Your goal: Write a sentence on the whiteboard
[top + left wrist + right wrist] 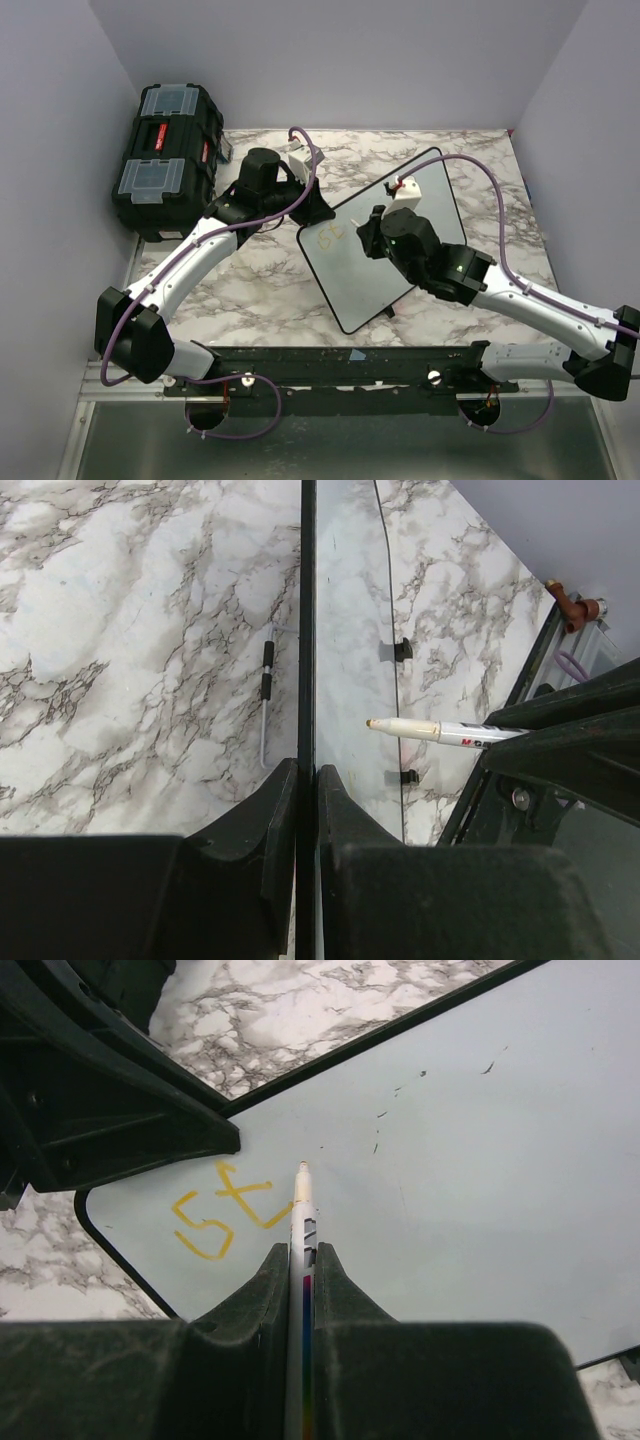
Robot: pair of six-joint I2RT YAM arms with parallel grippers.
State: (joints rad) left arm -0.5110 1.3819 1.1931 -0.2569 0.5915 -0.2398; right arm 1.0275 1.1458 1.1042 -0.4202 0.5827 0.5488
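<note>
The whiteboard (pixel 400 250) lies tilted on the marble table, its black rim (pixel 307 630) pinched edge-on between the fingers of my left gripper (pixel 307 768), which is shut on the board's upper-left edge (pixel 318 208). My right gripper (pixel 302 1252) is shut on a white marker (pixel 302 1210) whose tip sits at or just above the board, right of the writing. The sentence (pixel 225 1215) shows as two yellow-orange letters, "St", near the board's left corner (pixel 328 235). The marker (pixel 440 731) also appears in the left wrist view, over the board.
A black toolbox (pixel 165 155) with clear lid compartments stands at the back left. A thin metal rod with black grips (pixel 266 695) is behind the board. Grey walls close in three sides. The black base rail (pixel 330 360) runs along the near edge.
</note>
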